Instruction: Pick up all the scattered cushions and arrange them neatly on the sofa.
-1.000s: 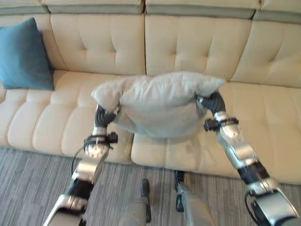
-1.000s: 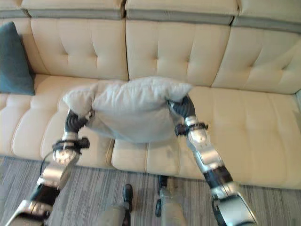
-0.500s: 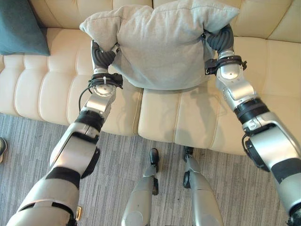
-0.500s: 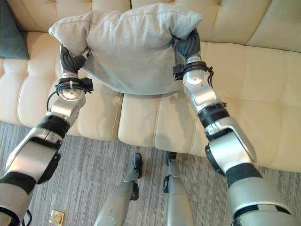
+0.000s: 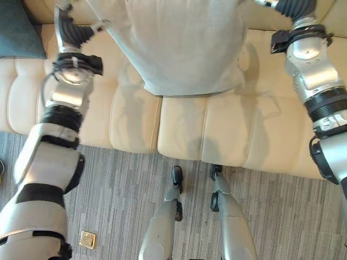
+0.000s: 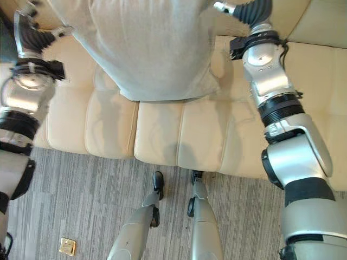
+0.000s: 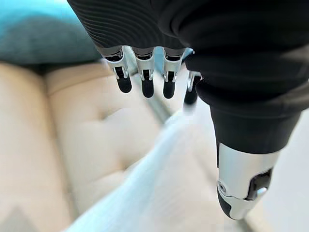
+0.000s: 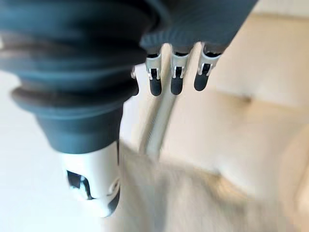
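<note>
A large light-grey cushion [image 5: 184,43] rests on the cream sofa [image 5: 227,124], its lower edge on the seat and its upper part running out of the top of the eye views. My left hand [image 7: 143,87] is off its left side with straight fingers, the thumb apart and the grey fabric [image 7: 159,179] below it, untouched. My right hand [image 8: 176,82] hovers by the cushion's right upper corner [image 6: 211,11], fingers straight too, open and holding nothing. A teal cushion [image 5: 16,27] leans at the sofa's far left end.
The sofa seat to the right of the grey cushion is bare cream leather. Grey striped carpet [image 5: 119,179] lies in front of the sofa, with a small yellowish square object [image 5: 87,239] on it at lower left.
Both hands have come off the grey cushion's sides and spread outward, leaving it lying on the sofa. The camera has tilted down, showing more carpet.
</note>
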Controlling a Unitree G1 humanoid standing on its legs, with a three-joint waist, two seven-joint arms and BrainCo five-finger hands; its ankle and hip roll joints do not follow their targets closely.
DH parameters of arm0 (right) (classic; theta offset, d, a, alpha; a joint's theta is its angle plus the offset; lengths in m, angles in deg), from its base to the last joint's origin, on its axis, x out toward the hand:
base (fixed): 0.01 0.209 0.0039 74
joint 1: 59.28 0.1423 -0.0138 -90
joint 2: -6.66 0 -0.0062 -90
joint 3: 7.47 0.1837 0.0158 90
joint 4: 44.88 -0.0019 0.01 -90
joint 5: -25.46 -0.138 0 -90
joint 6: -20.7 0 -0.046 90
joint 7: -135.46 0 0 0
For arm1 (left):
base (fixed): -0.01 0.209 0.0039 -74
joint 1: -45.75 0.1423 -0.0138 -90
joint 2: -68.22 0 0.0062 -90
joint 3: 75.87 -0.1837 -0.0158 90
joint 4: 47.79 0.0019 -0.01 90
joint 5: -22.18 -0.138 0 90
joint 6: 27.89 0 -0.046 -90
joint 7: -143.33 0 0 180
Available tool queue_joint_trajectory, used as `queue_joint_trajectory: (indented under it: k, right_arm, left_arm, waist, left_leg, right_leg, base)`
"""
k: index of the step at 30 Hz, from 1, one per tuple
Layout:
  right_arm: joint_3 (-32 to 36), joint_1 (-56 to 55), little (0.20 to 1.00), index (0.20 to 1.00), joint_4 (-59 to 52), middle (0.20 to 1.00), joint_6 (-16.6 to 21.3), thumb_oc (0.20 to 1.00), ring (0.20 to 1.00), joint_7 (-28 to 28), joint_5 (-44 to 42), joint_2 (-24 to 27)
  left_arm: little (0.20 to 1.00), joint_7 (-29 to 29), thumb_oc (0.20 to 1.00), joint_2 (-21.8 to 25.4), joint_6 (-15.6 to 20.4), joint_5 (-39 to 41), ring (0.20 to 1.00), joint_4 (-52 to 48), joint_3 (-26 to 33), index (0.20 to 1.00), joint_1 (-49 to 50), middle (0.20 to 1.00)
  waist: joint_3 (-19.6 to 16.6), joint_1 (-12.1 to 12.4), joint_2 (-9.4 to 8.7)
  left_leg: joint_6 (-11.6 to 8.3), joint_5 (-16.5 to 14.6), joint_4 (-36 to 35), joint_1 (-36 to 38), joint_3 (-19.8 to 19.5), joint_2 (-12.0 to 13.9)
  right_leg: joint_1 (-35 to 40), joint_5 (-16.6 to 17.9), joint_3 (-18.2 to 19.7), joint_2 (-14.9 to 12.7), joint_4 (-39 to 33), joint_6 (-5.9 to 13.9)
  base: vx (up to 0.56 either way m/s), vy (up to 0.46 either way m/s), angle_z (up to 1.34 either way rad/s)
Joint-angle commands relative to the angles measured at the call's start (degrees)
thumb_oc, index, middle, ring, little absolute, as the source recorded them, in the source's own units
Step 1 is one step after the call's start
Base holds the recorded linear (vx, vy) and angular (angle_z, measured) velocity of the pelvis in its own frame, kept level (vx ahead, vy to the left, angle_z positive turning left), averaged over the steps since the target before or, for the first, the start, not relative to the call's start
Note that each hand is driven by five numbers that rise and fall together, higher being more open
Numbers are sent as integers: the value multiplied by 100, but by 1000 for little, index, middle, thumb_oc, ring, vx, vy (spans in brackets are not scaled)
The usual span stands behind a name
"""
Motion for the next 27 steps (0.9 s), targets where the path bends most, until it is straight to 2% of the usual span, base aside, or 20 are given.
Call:
queue_joint_trajectory:
  k: [1,3,5,6,7,8,11,12,14,15,18,19,20,23,25,26,27]
  right_arm:
    - [328,-546,1000,1000,-419,1000,416,1000,1000,109,-144,268]
    - [452,-798,1000,1000,-614,1000,399,1000,1000,107,-106,345]
    - [1119,-1839,1000,1000,-1385,1000,468,1000,1000,136,-15,520]
    - [1131,-1875,1000,1000,-1419,1000,455,1000,1000,130,-4,513]
    - [1423,-2374,1000,1000,-1738,1000,492,1000,1000,187,26,498]
    - [1942,-3502,1000,1000,-2567,1000,449,1000,1000,353,279,400]
    - [2635,-5313,1000,1000,-3617,1000,415,1000,1000,834,693,95]
    - [2650,-5353,1000,1000,-3653,1000,401,1000,1000,836,700,85]
    - [3094,-6886,1000,1000,-4183,1000,330,1000,1000,1367,859,-369]
    - [3098,-6906,1000,1000,-4201,1000,323,1000,1000,1369,861,-375]
    - [3202,-8302,1000,1000,-3870,1000,108,1000,1000,1891,1237,-866]
    - [3201,-8304,1000,1000,-3872,1000,108,1000,1000,1891,1238,-868]
    - [3121,-8712,1000,1000,-3623,1000,-29,1000,1000,1996,1678,-941]
    - [2970,-8944,1000,1000,-3214,1000,-101,1000,1000,2009,2039,-1080]
    - [2745,-8997,1000,1000,-2685,1000,-161,1000,1000,1984,2230,-1314]
    - [2742,-8990,1000,1000,-2678,1000,-157,1000,1000,1981,2231,-1317]
    - [2615,-8943,1000,1000,-2510,1000,-150,1000,1000,1949,2336,-1343]
  left_arm:
    - [1000,161,1000,581,217,-348,1000,-194,283,1000,763,1000]
    - [1000,148,1000,639,204,-395,1000,-346,445,1000,1064,1000]
    - [1000,215,1000,508,270,-325,1000,-954,1140,1000,2113,1000]
    - [1000,211,1000,508,260,-334,1000,-985,1160,1000,2154,1000]
    - [1000,246,1000,399,308,-292,1000,-1266,1448,1000,2593,1000]
    - [1000,391,1000,166,348,-281,1000,-1983,1957,1000,3547,1000]
    - [1000,802,1000,-335,289,-390,1000,-2703,2457,1000,4936,1000]
    - [1000,802,1000,-336,279,-394,1000,-2730,2462,1000,4967,1000]
    - [1000,1200,1000,-938,121,-417,1000,-3197,2838,1000,6159,1000]
    - [1000,1200,1000,-937,115,-419,1000,-3211,2840,1000,6177,1000]
    - [1000,1637,1000,-1522,-183,-829,1000,-3268,2947,1000,7398,1000]
    - [1000,1636,1000,-1521,-184,-831,1000,-3272,2949,1000,7403,1000]
    - [1000,1807,1000,-1862,-308,-899,1000,-3191,2944,1000,7865,1000]
    - [1000,1964,1000,-2064,-424,-1091,1000,-3000,2739,1000,8164,1000]
    - [1000,2001,1000,-2216,-491,-1342,1000,-2436,2542,1000,8308,1000]
    - [1000,2000,1000,-2215,-485,-1343,1000,-2427,2543,1000,8303,1000]
    - [1000,2013,1000,-2165,-499,-1425,1000,-2308,2425,1000,8256,1000]
  waist:
    - [-419,22,-174]
    - [-439,-3,-167]
    - [-428,-75,-147]
    - [-442,-87,-162]
    - [-446,-102,-166]
    - [-478,-144,-188]
    - [-625,-225,-241]
    - [-644,-230,-257]
    - [-835,-333,-318]
    - [-846,-337,-334]
    - [-1075,-479,-401]
    - [-1083,-480,-414]
    - [-1156,-514,-484]
    - [-1127,-554,-551]
    - [-1094,-635,-706]
    - [-1094,-624,-712]
    - [-1021,-625,-732]
  left_leg:
    - [-64,-923,576,499,185,-186]
    - [-62,-934,567,561,191,-186]
    - [-58,-995,596,719,202,-196]
    - [-55,-964,589,708,203,-213]
    - [-50,-980,603,751,206,-222]
    - [-30,-1012,594,881,204,-224]
    - [10,-1071,495,1175,210,-198]
    - [13,-1037,478,1168,211,-215]
    - [43,-1053,250,1606,225,-206]
    - [46,-1020,231,1602,226,-223]
    - [93,-1029,-21,2203,291,-219]
    - [94,-1004,-34,2195,295,-232]
    - [136,-1035,-51,2385,310,-252]
    - [204,-1086,-53,2554,351,-295]
    - [258,-1035,-171,2638,484,-370]
    - [260,-1031,-177,2639,497,-373]
    - [262,-959,-216,2619,537,-309]
  right_leg:
    - [265,-651,208,-139,224,674]
    - [335,-657,214,-151,222,669]
    - [510,-693,234,-181,238,646]
    - [503,-668,237,-197,225,644]
    - [564,-680,221,-208,225,640]
    - [705,-702,215,-213,204,631]
    - [1005,-749,196,-183,128,636]
    - [999,-725,197,-199,110,635]
    - [1409,-751,180,-150,-29,684]
    - [1405,-730,184,-165,-44,684]
    - [1857,-763,259,-58,-109,739]
    - [1848,-746,266,-70,-118,739]
    - [1990,-740,300,-30,-96,751]
    - [2040,-638,362,-5,-53,811]
    - [1936,-167,554,31,-86,1052]
    - [1933,-158,568,32,-93,1055]
    - [1879,-121,598,79,9,1139]
  base:
    - [11,18,-20]
    - [17,15,-15]
    - [28,23,4]
    - [7,17,9]
    - [14,21,4]
    - [59,25,1]
    - [73,19,0]
    - [56,15,-4]
    - [100,26,-4]
    - [68,35,-3]
    - [32,65,-11]
    - [-37,68,-19]
    - [-77,63,-25]
    - [-141,74,-21]
    - [-203,68,-30]
    - [-211,22,-46]
    - [-346,16,-41]
